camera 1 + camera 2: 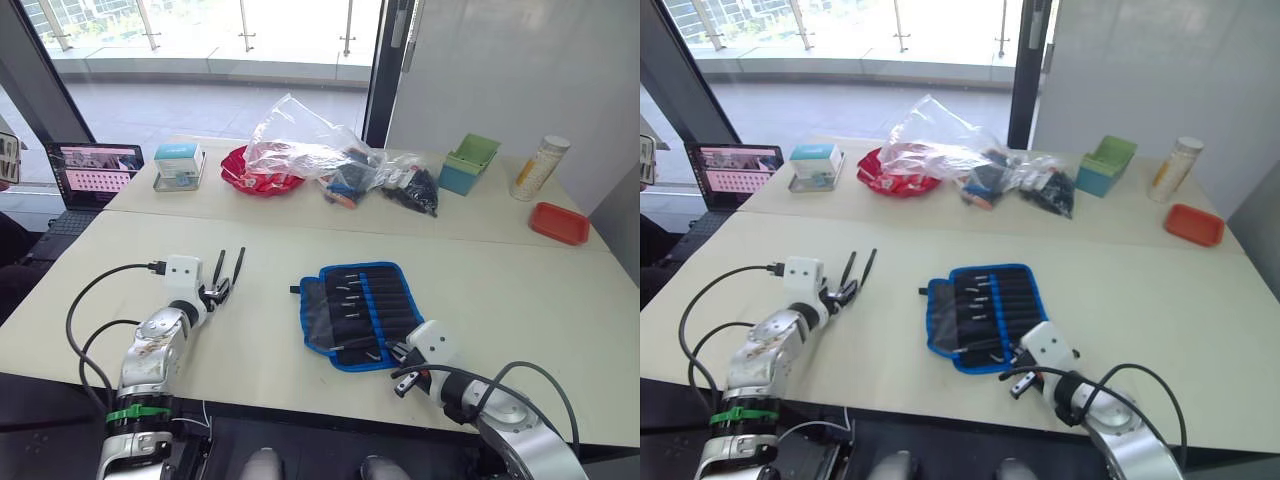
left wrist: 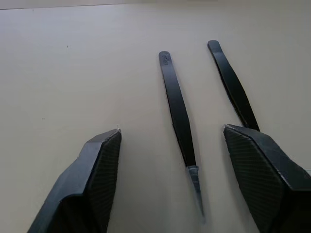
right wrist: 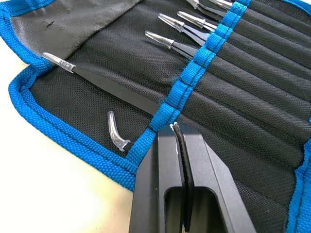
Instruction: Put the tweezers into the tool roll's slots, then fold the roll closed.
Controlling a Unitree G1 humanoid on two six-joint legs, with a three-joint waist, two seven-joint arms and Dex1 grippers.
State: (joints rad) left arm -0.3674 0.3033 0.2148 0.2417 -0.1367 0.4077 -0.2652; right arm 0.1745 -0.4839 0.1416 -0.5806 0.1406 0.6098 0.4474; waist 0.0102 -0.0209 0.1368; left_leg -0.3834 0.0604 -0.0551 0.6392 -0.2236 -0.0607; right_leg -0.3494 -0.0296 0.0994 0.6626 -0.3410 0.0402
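Table [image 1: 520, 290]: two loose tweezers [image 2: 179, 116], one tool roll [image 1: 362, 312].

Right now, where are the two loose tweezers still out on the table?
The two loose tweezers lie side by side on the table at the left gripper, left of the tool roll.

We see silver arms with white wrist boxes, looping black cables, and black fingers (a green band on the left arm [image 1: 150, 365]).

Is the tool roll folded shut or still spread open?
Spread open: the tool roll lies flat on the table, slots and clear-capped tweezer tips exposed.
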